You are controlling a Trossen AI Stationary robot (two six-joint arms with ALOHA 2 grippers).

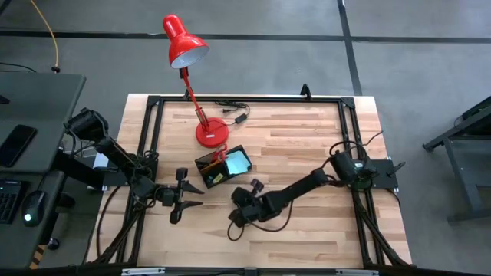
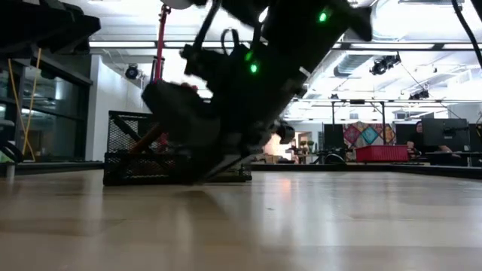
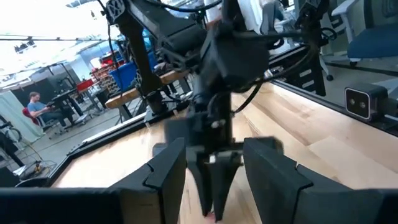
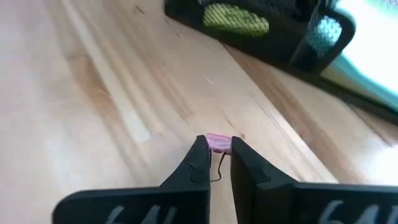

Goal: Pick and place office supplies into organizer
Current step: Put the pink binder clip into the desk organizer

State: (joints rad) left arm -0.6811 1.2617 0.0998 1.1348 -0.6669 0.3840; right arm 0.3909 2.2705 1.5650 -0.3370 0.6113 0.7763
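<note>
The organizer [image 1: 222,167], a black mesh tray, stands mid-table by the red lamp's base and holds a teal pad and yellowish pieces; it also shows in the right wrist view [image 4: 261,28] and the low view [image 2: 135,154]. My right gripper [image 1: 236,218] is near the table's middle, a short way from the organizer, shut on a small pink piece [image 4: 217,140]. My left gripper [image 1: 196,198] waits open to its left, fingers level, pointing at the right gripper [image 3: 214,205]. My right gripper pinches the small pink piece [image 4: 217,142] between its two fingertips [image 4: 200,149], only at their free ends. The fingers slant down from the table's right side. A thin dark wire loop shows between the fingers behind the piece. Whether the piece is clear of the table I cannot tell.
A red desk lamp [image 1: 211,132] stands behind the organizer, its head [image 1: 184,42] beyond the table's far edge. A black cable with plug [image 1: 234,115] lies beside its base. A black frame rail [image 1: 245,98] runs round the tabletop. Bare wood [image 1: 307,138] lies at the right.
</note>
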